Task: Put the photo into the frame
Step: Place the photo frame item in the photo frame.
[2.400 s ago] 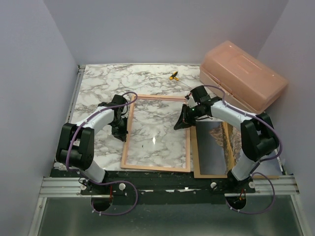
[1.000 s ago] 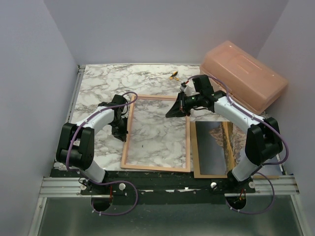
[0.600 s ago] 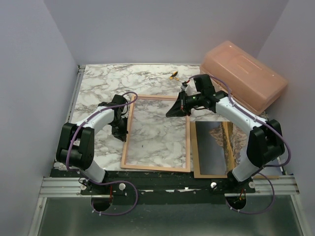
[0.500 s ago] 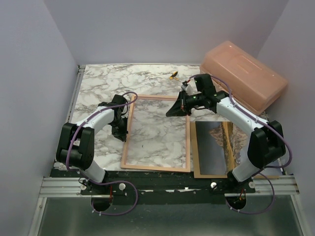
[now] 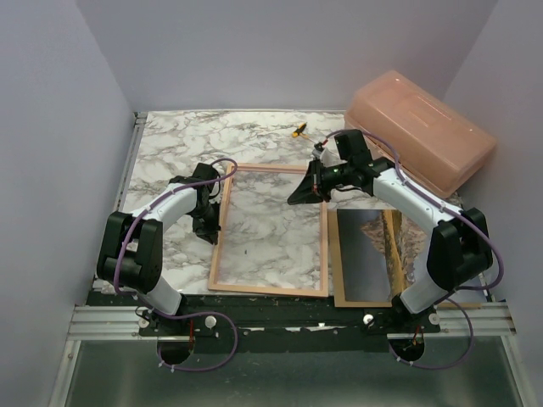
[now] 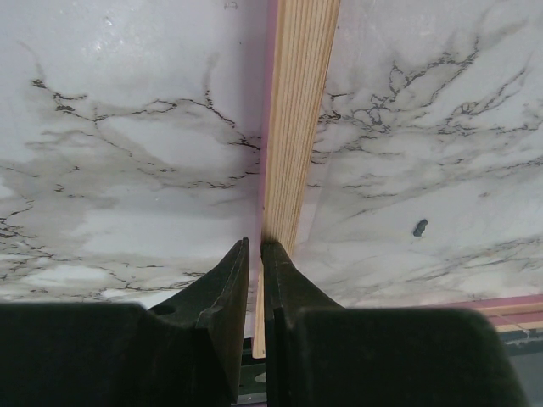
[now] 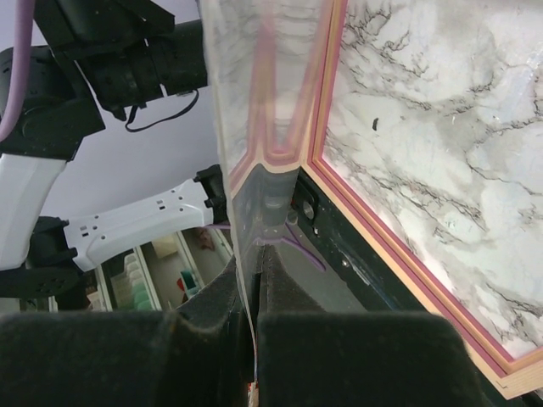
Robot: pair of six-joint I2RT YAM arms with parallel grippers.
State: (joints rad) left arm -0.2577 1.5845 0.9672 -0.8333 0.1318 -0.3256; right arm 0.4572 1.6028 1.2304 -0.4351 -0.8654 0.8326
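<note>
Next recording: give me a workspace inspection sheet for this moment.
Surface: white grey-veined marble tabletop, nothing spilled.
Job's things: light-wood rectangular picture frame flat at centre; mountain-lake photo print on brown backing board to its right.
Clutter: salmon plastic box; small yellow-black object.
Grippers: left gripper pinches the frame's rail; right gripper shut on clear thin sheet.
Cables: purple cables along arms.
Surroundings: plain lilac walls.

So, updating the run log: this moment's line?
left gripper: pinching pink-and-wood rectangular frame | right gripper: holding clear thin sheet | mountain photo: outside frame
</note>
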